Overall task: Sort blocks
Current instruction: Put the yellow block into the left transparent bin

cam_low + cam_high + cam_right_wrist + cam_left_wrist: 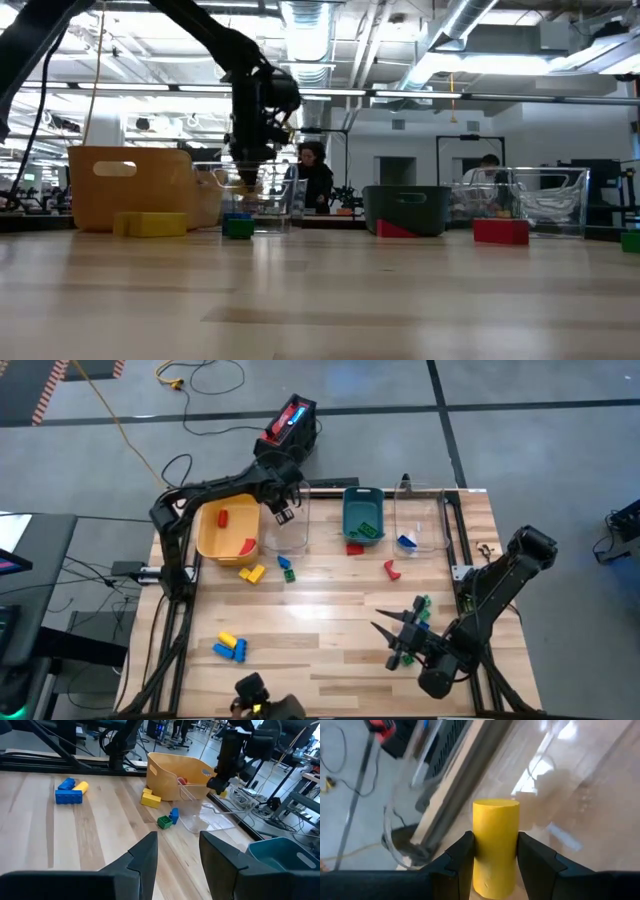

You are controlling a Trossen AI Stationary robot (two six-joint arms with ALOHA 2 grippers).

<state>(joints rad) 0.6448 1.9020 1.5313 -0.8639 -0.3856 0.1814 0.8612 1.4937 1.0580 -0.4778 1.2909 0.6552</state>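
My left gripper (283, 512) hangs over the first clear bin (288, 530) at the table's far side, shut on a yellow cylinder block (495, 840). My right gripper (396, 632) is part open and raised near the table's right front, with green blocks (421, 606) below it. Loose blocks lie flat on the table: yellow ones (251, 573), a blue and green pair (286, 568), red ones (390, 568) and a blue and yellow group (230, 648). The yellow bin (215, 542) holds red blocks (246, 546). My left gripper pinches the yellow cylinder block between its two fingers (462, 857), which press on its rounded sides (481, 851) partway along its length. The fingers come from above, pointing down, and lie along the cylinder. The block is lifted clear above the clear bin (395, 840), its flat end (496, 805) sticking out past the fingertips.
A teal bin (347, 518) holds a green block (366, 530); a second clear bin (425, 510) holds a blue block (407, 541). A red block (355, 548) lies in front of the teal bin. Bare wood spans the table's middle (320, 610). People stand in the room beyond.
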